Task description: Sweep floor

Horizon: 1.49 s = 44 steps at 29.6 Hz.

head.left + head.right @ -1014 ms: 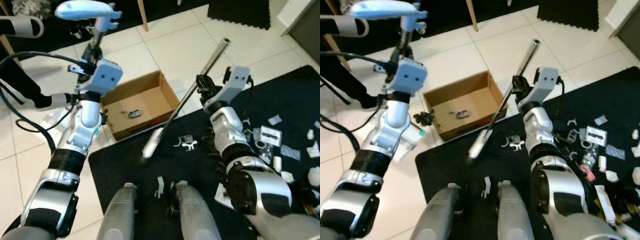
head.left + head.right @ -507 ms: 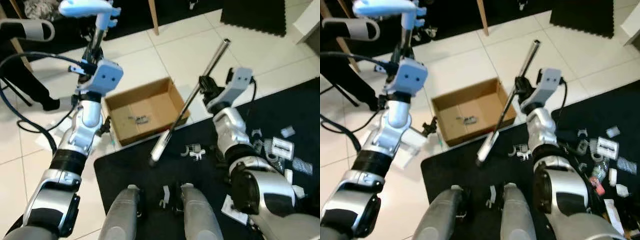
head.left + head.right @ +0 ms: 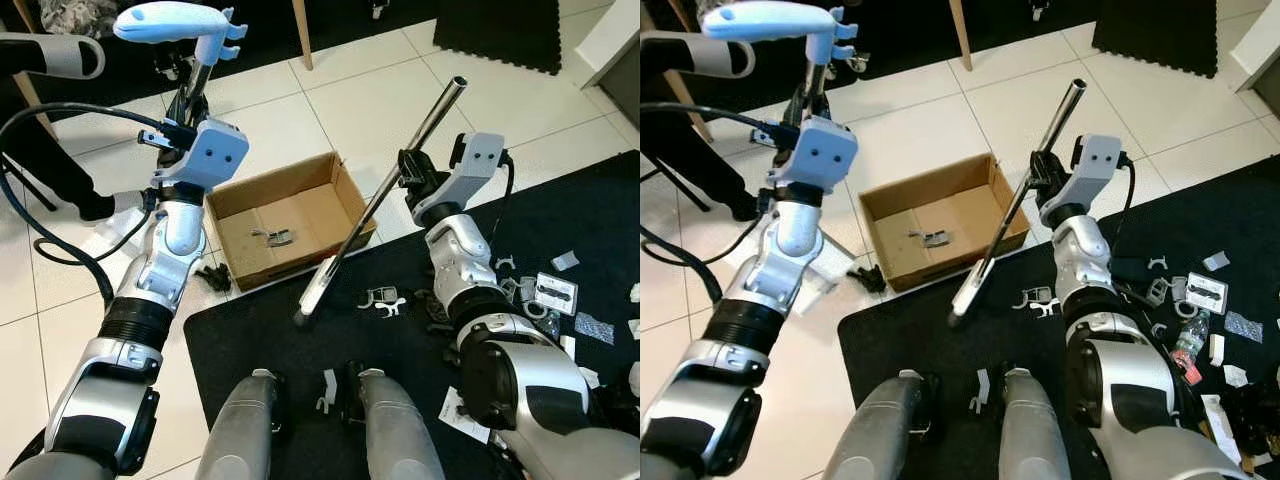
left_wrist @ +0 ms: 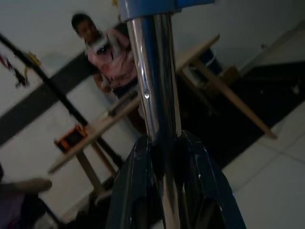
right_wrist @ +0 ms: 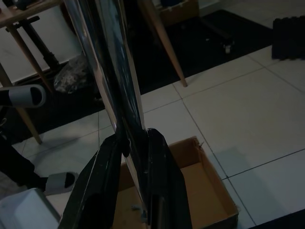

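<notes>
My right gripper [image 3: 410, 178] is shut on a slanted chrome broom pole [image 3: 395, 185], whose pale lower end [image 3: 312, 294] rests at the edge of the black mat [image 3: 260, 325]. In the right wrist view the fingers [image 5: 161, 162] clamp this pole [image 5: 114, 71]. Raised at the left, my left gripper [image 3: 186, 112] is shut on an upright chrome pole [image 4: 155, 76] topped by a light blue handle [image 3: 175, 20]. Between both arms an open cardboard box [image 3: 285, 215] lies on the white tiles, with a small metal piece inside. White and grey scraps [image 3: 555, 290] litter the mat at the right.
A white clip [image 3: 380, 298] lies on the mat near the pole's end, and a black clip [image 3: 212, 275] lies beside the box. A person's dark leg and slipper [image 3: 110, 205] stand at the left near black cables. Wooden furniture legs [image 3: 300, 35] rise at the back.
The whole picture has shifted a little, so the camera moved. Both grippers keep their hold on their poles, and the broom pole's end stays near the mat's edge.
</notes>
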Motion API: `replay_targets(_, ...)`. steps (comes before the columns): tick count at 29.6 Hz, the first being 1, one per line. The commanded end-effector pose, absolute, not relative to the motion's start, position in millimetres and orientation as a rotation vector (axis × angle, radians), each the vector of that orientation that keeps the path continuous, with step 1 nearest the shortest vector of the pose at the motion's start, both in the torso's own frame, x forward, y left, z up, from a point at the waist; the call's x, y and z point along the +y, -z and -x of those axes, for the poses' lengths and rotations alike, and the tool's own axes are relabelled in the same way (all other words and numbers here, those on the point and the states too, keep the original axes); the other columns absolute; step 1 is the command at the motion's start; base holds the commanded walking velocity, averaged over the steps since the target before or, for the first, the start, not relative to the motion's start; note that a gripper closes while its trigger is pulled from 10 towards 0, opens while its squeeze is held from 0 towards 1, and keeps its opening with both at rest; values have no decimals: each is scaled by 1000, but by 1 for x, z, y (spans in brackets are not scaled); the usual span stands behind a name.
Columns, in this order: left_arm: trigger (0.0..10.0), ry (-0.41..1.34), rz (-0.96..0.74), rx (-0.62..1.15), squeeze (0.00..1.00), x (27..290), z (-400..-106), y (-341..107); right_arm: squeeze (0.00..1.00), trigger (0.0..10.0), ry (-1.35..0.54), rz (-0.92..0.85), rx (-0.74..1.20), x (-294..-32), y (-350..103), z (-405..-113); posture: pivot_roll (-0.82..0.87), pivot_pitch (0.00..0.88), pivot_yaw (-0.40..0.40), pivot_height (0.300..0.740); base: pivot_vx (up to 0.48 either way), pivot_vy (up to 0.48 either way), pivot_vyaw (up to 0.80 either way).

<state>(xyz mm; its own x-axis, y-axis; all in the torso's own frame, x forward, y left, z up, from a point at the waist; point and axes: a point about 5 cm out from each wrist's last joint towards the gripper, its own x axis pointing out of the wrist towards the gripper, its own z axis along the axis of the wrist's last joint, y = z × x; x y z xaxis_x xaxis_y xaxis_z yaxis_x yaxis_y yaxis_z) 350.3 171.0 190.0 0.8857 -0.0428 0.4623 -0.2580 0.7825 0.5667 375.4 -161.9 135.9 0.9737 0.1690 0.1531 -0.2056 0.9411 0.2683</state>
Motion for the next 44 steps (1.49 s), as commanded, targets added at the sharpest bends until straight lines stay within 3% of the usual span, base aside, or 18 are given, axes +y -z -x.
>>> replay_targets(1,10000,-123,-651,-447,0,172,-351,-186,0,10000,-178,-299,-154,-164,-138,-375,49,220,34,740,0,0,0)
replay_targets(11,10000,-83,-528,-272,0,176,-355,-165,0,10000,-61,-315,-175,-176,-140,-376,53,218,36,740,0,0,0)
replay_targets(21,10000,160,-567,-386,0,142,-344,-166,0,10000,-112,-270,-189,-170,-142,-375,49,206,36,740,0,0,0)
replay_targets(44,10000,99,-503,-359,0,152,-345,-163,0,10000,-158,-258,-181,-163,-140,-374,45,212,32,740,0,0,0)
